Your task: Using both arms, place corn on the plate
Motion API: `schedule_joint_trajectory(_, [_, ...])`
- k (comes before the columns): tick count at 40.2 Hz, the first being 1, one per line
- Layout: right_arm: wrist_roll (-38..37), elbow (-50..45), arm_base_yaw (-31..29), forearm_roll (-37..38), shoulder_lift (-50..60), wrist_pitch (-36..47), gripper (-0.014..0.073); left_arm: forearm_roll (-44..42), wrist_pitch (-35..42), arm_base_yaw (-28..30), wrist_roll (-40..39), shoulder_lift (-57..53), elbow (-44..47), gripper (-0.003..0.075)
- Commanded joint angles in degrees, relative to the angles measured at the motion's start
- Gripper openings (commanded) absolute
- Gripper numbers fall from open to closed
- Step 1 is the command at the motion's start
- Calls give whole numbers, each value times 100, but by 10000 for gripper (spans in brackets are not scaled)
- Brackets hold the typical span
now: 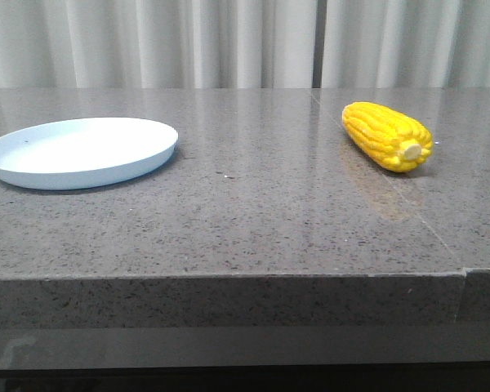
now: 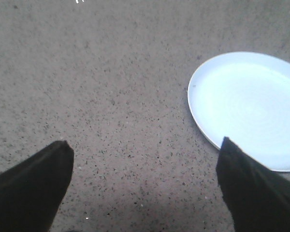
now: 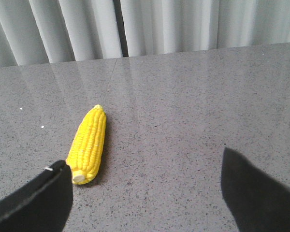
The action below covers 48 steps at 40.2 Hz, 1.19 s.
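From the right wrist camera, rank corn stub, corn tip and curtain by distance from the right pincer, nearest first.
1. Corn stub: beside one finger of the right pincer, on the table.
2. Corn tip: farther along the cob, pointing toward the curtain.
3. Curtain: beyond the table's far edge.

A round, pale blue plate [image 1: 82, 151] is sitting on the left side of a gray speckled table [image 1: 253, 220]. Nothing is lying on the plate. A bright yellow corn [image 1: 388, 135] is lying on the right side of the table, well apart from the plate. Its pale stub end is pointing toward the front and a little to the right. The shiny tabletop is showing a faint yellow glow just in front of the corn. White curtains [image 1: 245, 41] are hanging behind the table.
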State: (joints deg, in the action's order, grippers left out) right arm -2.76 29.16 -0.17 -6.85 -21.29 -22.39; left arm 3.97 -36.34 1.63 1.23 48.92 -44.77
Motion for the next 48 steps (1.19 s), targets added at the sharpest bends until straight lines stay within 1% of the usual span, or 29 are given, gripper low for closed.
schedule_joint_trajectory(1, [39, 194, -18, 1, -77, 499, 648, 105, -5, -97, 47, 628, -585, 566])
schedule_joint_trajectory(9, [39, 194, -18, 1, -77, 499, 648, 94, -270, -620, 146, 1642, -1222, 566])
schedule_joint_trajectory(20, [39, 194, -18, 1, -77, 499, 648, 104, -1149, -633, 146, 2897, -2052, 566])
schedule_joint_trajectory(27, [39, 194, -18, 1, -77, 499, 648, 262, -1161, -633, 146, 3589, -2392, 566])
schedule_joint_trajectory(39, [39, 194, -18, 1, -77, 499, 648, 499, -1161, -637, 158, 4357, -2883, 564])
schedule_joint_trajectory(48, [39, 194, -18, 1, -77, 499, 648, 565, -1189, -842, 158, 4761, -3138, 563])
